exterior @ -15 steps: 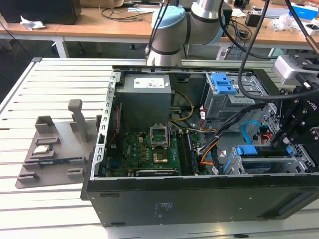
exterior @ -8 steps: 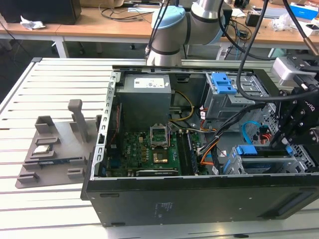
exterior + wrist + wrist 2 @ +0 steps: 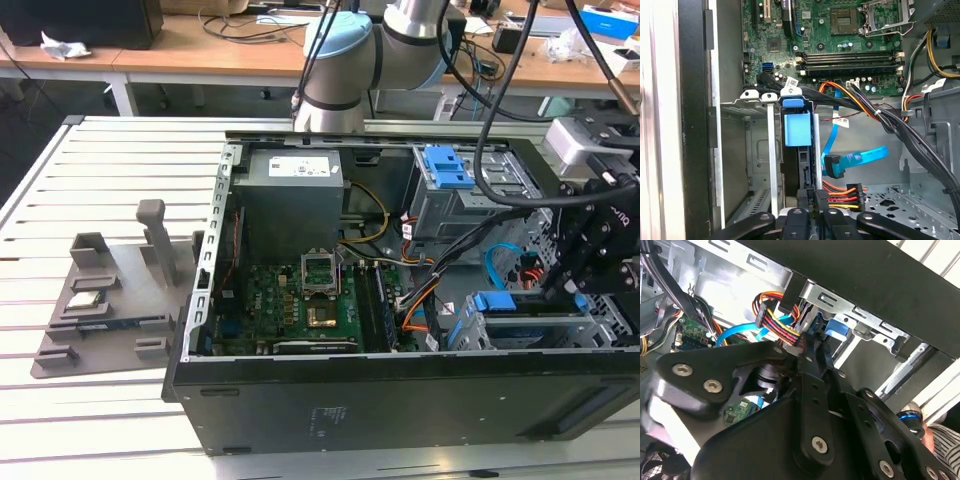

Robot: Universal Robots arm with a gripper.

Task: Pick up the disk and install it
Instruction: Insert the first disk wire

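Inside the open computer case (image 3: 215, 300), near its front corner, the end effector (image 3: 810, 200) gripped the disk (image 3: 797, 130) edge-on, aligned with its bay slot (image 3: 760, 150)

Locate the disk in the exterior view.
The disk stands in the grey drive cage at the exterior view's right, inside the computer case, beside the orange cables.

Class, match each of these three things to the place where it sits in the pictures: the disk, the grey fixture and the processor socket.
Things:
1. disk
2. grey fixture
3. processor socket

Places:
A. on the slatted table
B. on the green motherboard
C. upright in the metal drive bay

Pairs: 1-C, 2-A, 3-B
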